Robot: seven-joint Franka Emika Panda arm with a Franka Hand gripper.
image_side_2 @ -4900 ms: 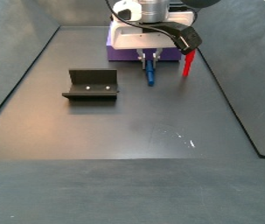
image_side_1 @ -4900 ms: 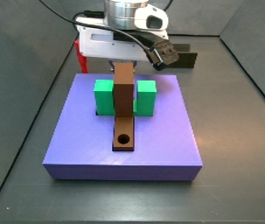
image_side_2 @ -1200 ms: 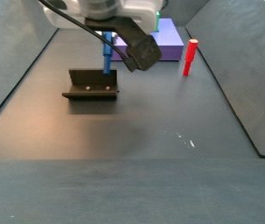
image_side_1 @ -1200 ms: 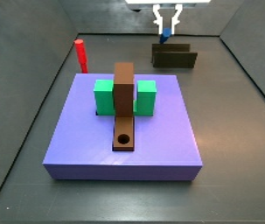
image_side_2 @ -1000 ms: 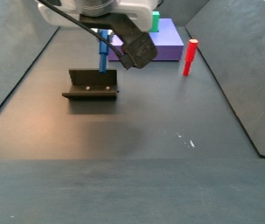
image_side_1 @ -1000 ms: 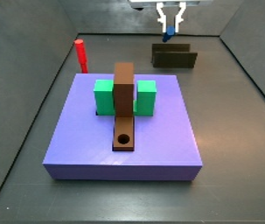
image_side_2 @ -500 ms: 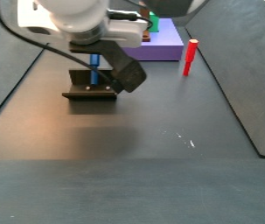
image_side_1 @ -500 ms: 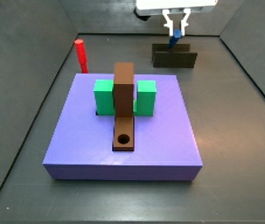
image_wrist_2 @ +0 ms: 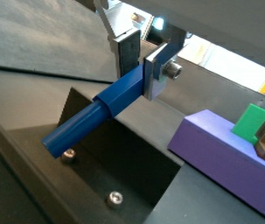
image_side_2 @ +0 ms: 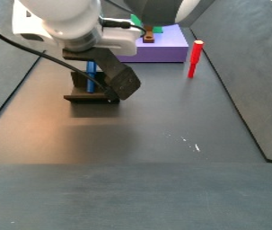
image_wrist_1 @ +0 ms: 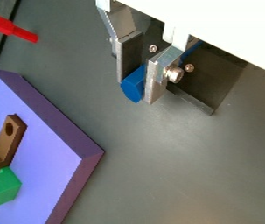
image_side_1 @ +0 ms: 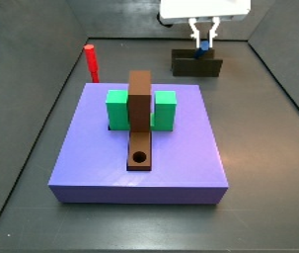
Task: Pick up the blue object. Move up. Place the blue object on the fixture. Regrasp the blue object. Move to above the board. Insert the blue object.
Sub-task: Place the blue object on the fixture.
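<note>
We are watching the gripper (image_wrist_2: 142, 59) clamping the blue object (image_wrist_2: 97, 113) between its silver fingers (image_wrist_1: 158, 77), hanging over the fixture (image_side_1: 198, 63). The peg's lower end is reaching down into that dark bracket. Well apart, the board (image_side_1: 138, 148) is lying with the red peg (image_side_1: 93, 62) standing beside it.

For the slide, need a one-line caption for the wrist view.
Two-finger gripper holds the slim blue cylindrical peg over the dark U-shaped fixture.
</note>
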